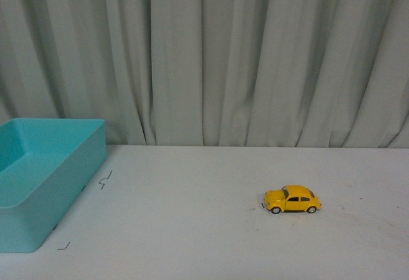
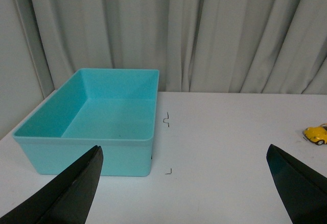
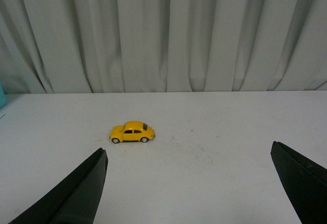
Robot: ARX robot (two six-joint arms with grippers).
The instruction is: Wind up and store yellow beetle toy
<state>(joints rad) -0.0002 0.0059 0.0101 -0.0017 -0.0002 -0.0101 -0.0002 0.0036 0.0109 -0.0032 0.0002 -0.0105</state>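
Observation:
The yellow beetle toy (image 1: 292, 199) stands on its wheels on the white table, right of centre, nose pointing left. It also shows in the right wrist view (image 3: 132, 132) and at the edge of the left wrist view (image 2: 316, 134). My right gripper (image 3: 188, 185) is open and empty, well short of the toy. My left gripper (image 2: 183, 183) is open and empty, well short of the turquoise bin (image 2: 89, 141). Neither gripper shows in the front view.
The turquoise bin (image 1: 27, 229) sits at the table's left side and looks empty. Small black corner marks (image 1: 105, 179) lie on the table beside it. A grey-white curtain (image 1: 255, 56) hangs behind the table's far edge.

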